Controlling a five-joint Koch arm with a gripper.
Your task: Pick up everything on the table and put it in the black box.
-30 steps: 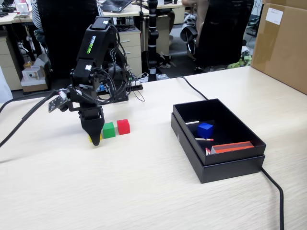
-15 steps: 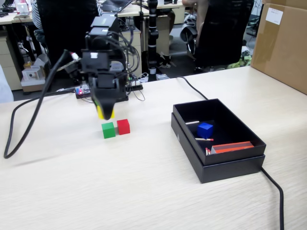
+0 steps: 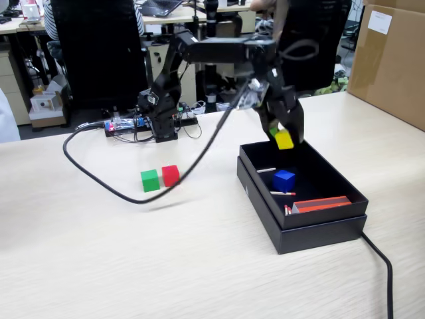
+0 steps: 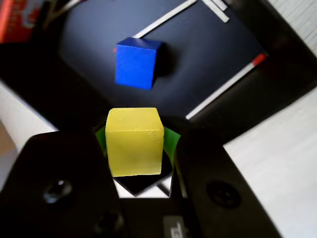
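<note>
My gripper (image 3: 284, 135) is shut on the yellow cube (image 3: 284, 139) and holds it in the air over the far end of the black box (image 3: 319, 230). In the wrist view the yellow cube (image 4: 134, 141) sits between my two dark jaws (image 4: 134, 148), with green pads (image 4: 170, 141) showing on both sides. The blue cube (image 3: 283, 180) lies inside the box, below the yellow one; in the wrist view the blue cube (image 4: 136, 62) rests on the box floor (image 4: 198, 54). The green cube (image 3: 150, 180) and red cube (image 3: 170, 175) stand side by side on the table (image 3: 133, 266), left of the box.
Matchsticks (image 3: 282, 193) and a flat orange-red matchbox (image 3: 322, 203) lie in the box. A black cable (image 3: 99, 179) loops across the table near the two cubes. Another cable (image 3: 378, 259) runs off the box's near right corner. A brown carton (image 3: 392, 60) stands at far right.
</note>
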